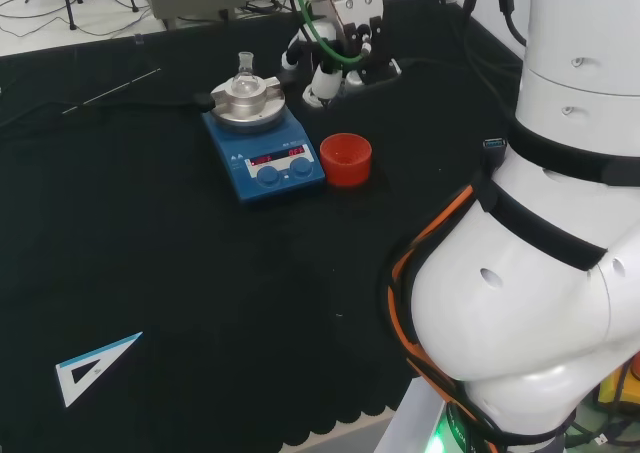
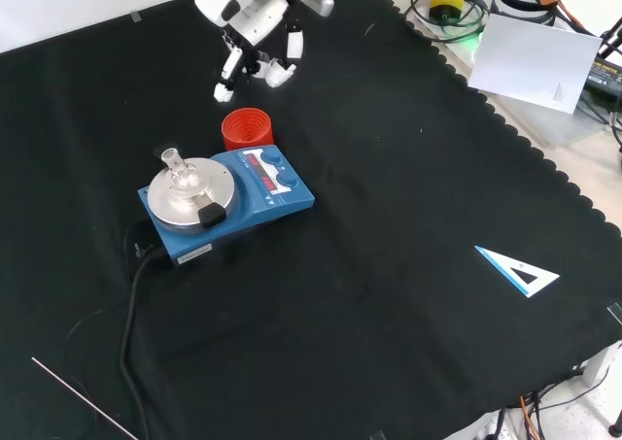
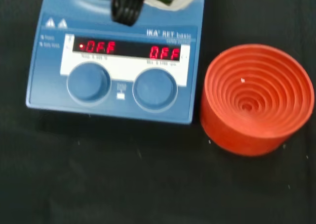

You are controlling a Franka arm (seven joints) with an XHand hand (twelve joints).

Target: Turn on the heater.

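Two round blue knobs (image 3: 89,82) face us on the smooth front panel of the blue box-shaped heater (image 1: 265,153), which sits on the black cloth worktop (image 1: 150,263) under a small clear glass flask (image 2: 176,165) on its round metal plate. Just beside it we see a ribbed red ring stand (image 1: 346,159). Beyond, the black and white hand (image 2: 255,32) hovers, fingers (image 2: 225,79) relaxed, grasping nothing.

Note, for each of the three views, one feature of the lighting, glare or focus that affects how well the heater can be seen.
Head view: the heater's metal top plate catches a bright sheen against the dark cloth. Front view: even light, soft shadows; the plate again looks pale and shiny. Wrist view: the red display glows with soft edges, and a blurred part of the hand sits close to the camera.
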